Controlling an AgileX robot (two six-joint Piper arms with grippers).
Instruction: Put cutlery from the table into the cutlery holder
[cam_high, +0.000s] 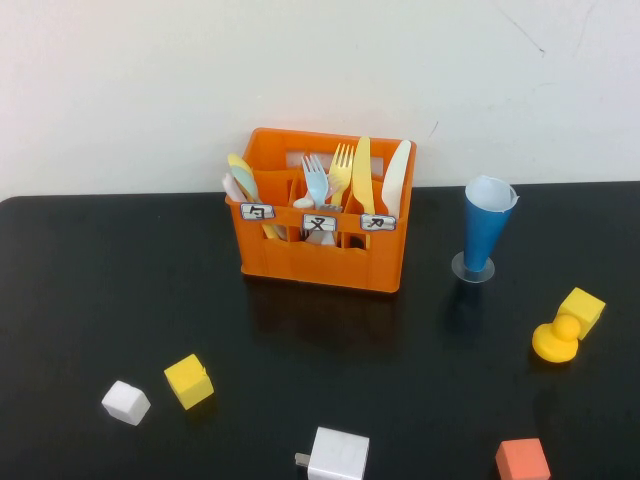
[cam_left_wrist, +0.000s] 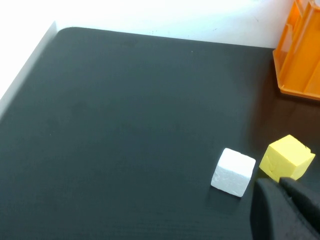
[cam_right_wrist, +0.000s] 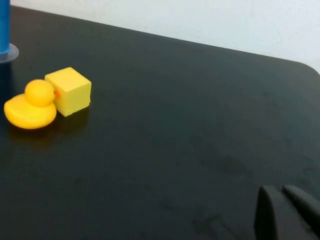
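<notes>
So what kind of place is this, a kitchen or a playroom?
Probably neither: it looks like a robot test table. A bare black tabletop against a blank wall holds an orange cutlery holder, toy blocks and a rubber duck.

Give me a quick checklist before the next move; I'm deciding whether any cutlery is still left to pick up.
1. Cutlery on the table: none lying there, ok.
2. Blue fork stands in the crate's middle compartment: ok.
3. Mint-green spoon in the left compartment: ok.
4. Crate upright, labels facing front: ok.
5. Right hand shut, holding nothing, well above bare table: ok.
6. Left hand near the yellow cube and white cube, nothing in it; shut: ok.
</notes>
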